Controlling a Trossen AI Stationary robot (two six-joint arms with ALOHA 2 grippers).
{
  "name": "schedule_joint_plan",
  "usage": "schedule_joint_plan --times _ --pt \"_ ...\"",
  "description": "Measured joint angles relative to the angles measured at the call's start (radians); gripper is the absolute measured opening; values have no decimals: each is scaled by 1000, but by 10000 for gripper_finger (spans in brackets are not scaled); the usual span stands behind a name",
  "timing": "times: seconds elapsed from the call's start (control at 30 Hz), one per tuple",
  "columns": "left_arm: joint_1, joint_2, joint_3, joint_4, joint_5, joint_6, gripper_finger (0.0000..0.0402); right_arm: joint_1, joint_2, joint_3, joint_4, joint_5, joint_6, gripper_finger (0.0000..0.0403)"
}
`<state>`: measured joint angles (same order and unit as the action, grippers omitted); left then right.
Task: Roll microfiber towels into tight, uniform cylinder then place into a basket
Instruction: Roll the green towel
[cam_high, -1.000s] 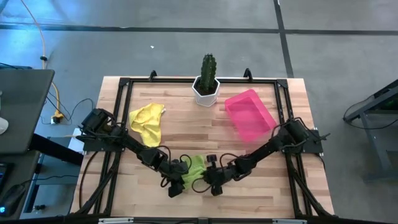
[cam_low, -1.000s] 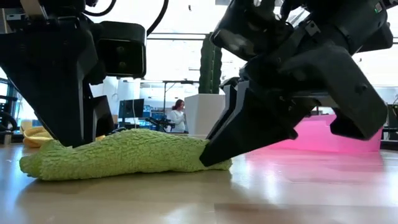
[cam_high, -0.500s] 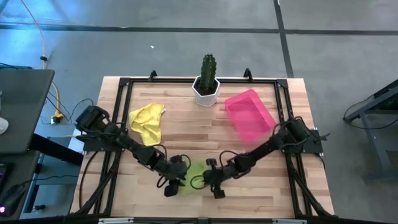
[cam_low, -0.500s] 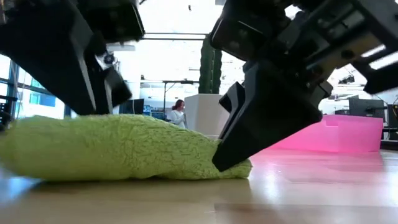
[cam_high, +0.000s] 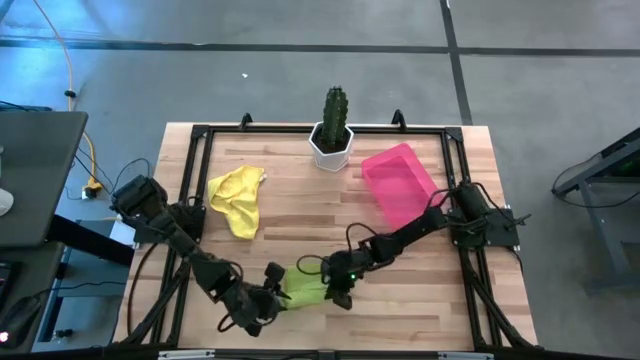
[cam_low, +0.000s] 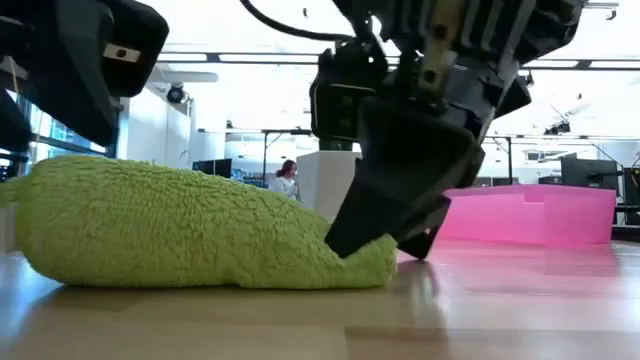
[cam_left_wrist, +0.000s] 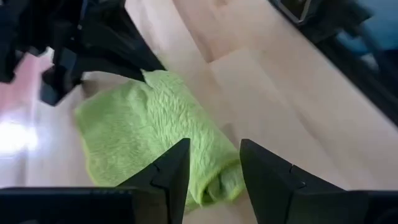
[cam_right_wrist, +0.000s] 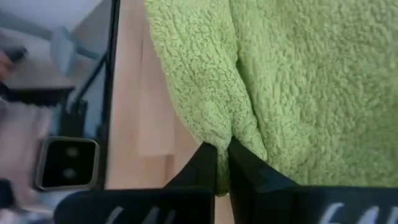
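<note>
The lime green microfiber towel (cam_high: 305, 285) lies rolled into a thick bundle near the table's front edge, resting on the wood by its underside (cam_low: 200, 275). My left gripper (cam_left_wrist: 214, 146) hovers open above its left end. My right gripper (cam_right_wrist: 221, 148) is shut on its right end. In the high view the left gripper (cam_high: 270, 298) and right gripper (cam_high: 335, 288) stand at opposite ends of the roll. The yellow towel (cam_high: 237, 197) lies crumpled at the far left. The pink basket (cam_high: 400, 183) stands at the far right. My left gripper has nothing between its two fingers, slanting down from the table's left. The fingers are above the roll, which rests on the table. My right gripper pinches a fold of the towel's right end (cam_right_wrist: 219, 134) between its shut fingertips. It slants down from the table's right (cam_low: 375, 235), and that end stays on the wood.
A white hexagonal pot with a cactus (cam_high: 333, 140) stands at the far edge's middle. A black frame (cam_high: 190, 180) runs round the tabletop. Bare wood lies between the green roll and the basket. A person shows far off in the room (cam_low: 287, 180).
Both wrists have rolled while staying at the towel's ends. My left gripper has risen a little. The green towel has turned over itself into a thicker roll and shifted toward the near edge.
</note>
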<state>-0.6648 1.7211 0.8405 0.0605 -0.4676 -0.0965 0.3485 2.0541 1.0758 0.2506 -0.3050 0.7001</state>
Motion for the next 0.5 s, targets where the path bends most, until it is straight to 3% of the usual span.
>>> schedule_joint_plan --times 0.2,0.5 --pt "-3 45 0 25 -23 30 131 -17 -3 1 6 -38 152 1" --pt "25 111 0 67 -35 51 131 -15 -3 2 6 -47 171 1"
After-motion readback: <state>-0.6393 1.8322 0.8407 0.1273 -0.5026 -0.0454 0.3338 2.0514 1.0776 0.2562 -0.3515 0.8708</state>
